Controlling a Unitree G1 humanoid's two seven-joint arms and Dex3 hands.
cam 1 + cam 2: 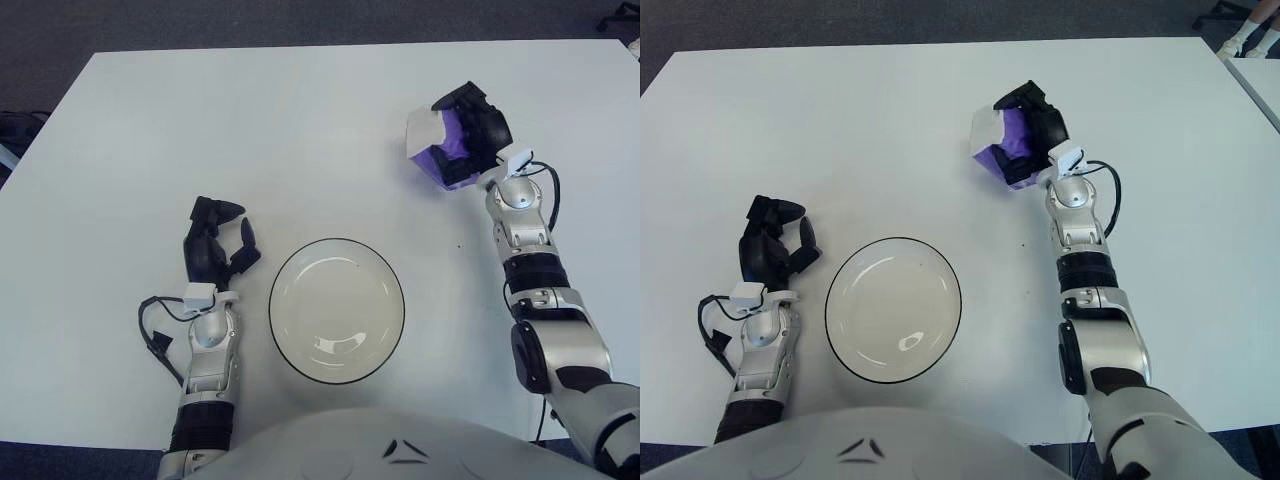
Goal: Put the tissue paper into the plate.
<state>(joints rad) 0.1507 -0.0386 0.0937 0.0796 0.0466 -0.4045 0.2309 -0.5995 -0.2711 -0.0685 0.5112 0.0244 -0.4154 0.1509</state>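
Two hands: the right hand (478,130) is at work and the left hand (215,243) is idle, showing just to the left of the plate (337,309).
Right hand state: fingers clamped around the tissue pack (440,149), a purple and white packet, with black fingers wrapping its far and right sides.
Left hand state: fingers loosely curled with nothing between them.
Tissue pack relative to right hand: inside the grasp, its white face sticking out to the hand's left; whether it is clear of the table (250,130) I cannot tell.
Plate relative to right hand: nearer the robot and to the hand's left, well apart, with bare table between.
Step in hand: carrying the pack, judged about halfway through, with release into the plate not yet done.
Risk, slip: the soft packet may deform and slide out of the fingers before reaching the plate.
Risk, miss: letting go too soon would leave it beside the rim.
Risk, knock: a low approach could nudge the plate aside.
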